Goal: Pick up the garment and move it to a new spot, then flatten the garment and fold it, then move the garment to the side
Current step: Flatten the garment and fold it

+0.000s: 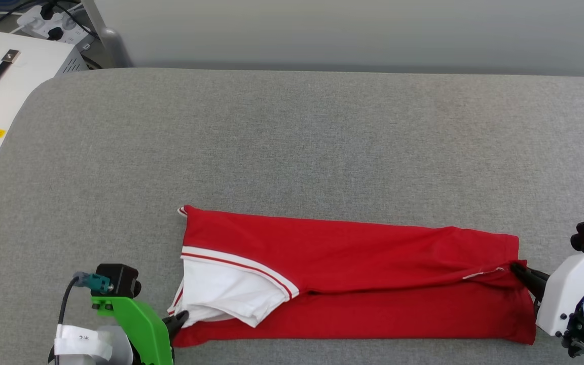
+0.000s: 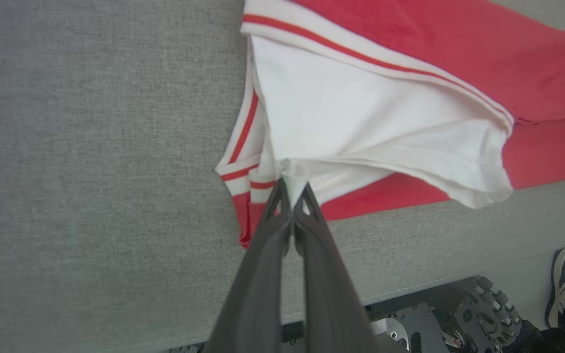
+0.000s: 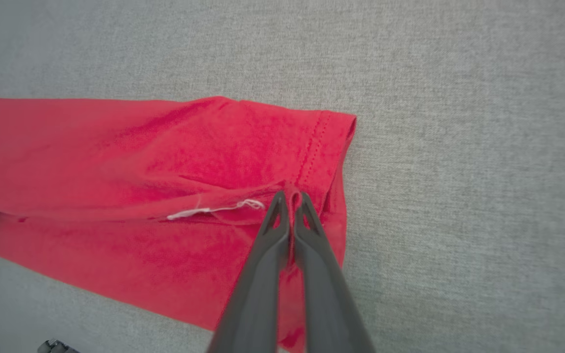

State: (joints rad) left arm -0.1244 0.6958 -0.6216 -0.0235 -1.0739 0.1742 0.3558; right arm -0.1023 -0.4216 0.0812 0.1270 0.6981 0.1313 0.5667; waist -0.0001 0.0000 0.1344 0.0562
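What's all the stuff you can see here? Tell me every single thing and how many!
garment: one, red with a white sleeve and striped trim, folded into a long strip near the table's front edge
table: one, grey fabric top, under the garment
box: one, white with a black handle, past the table's far left corner
power strip: one, white with black plugs, behind the box
shoe: one, black and white, on a person's foot, on the floor beside the table
wheeled base: one, dark metal, below the table's edge
left tool: one, dark fingers, shut on the garment at its white sleeve end
right tool: one, dark fingers, shut on the garment near its hem end
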